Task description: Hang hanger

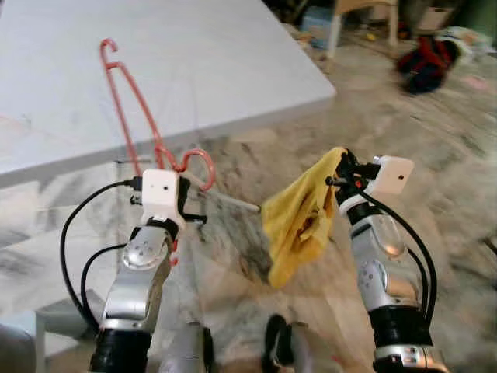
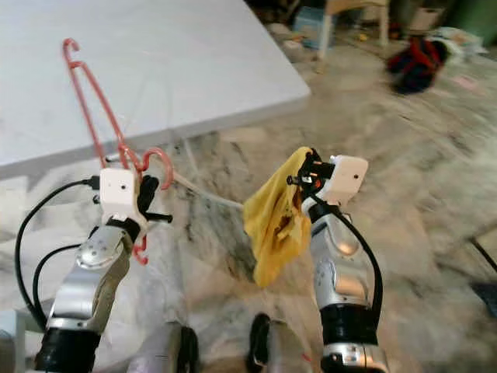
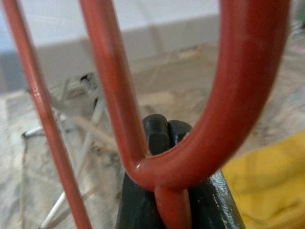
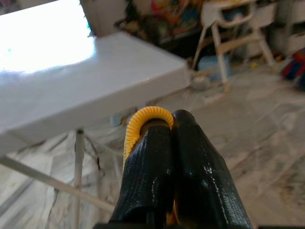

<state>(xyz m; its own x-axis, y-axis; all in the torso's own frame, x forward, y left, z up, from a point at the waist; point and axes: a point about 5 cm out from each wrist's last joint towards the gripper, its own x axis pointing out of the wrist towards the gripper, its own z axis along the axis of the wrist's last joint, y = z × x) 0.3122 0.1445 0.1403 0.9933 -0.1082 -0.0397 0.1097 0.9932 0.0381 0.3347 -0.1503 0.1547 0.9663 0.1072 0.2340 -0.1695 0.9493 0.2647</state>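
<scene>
The left gripper (image 1: pixel 189 203) clamps the hanger (image 1: pixel 133 109) upright while the right gripper (image 1: pixel 339 175) pinches the cloth (image 1: pixel 299 221), apparently to drape it.

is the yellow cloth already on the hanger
No, the yellow cloth hangs from the right end effector, apart from the red hanger in the left end effector.

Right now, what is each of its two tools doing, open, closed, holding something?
Left tool: closed on the red hanger.
Right tool: closed on the yellow cloth.
</scene>
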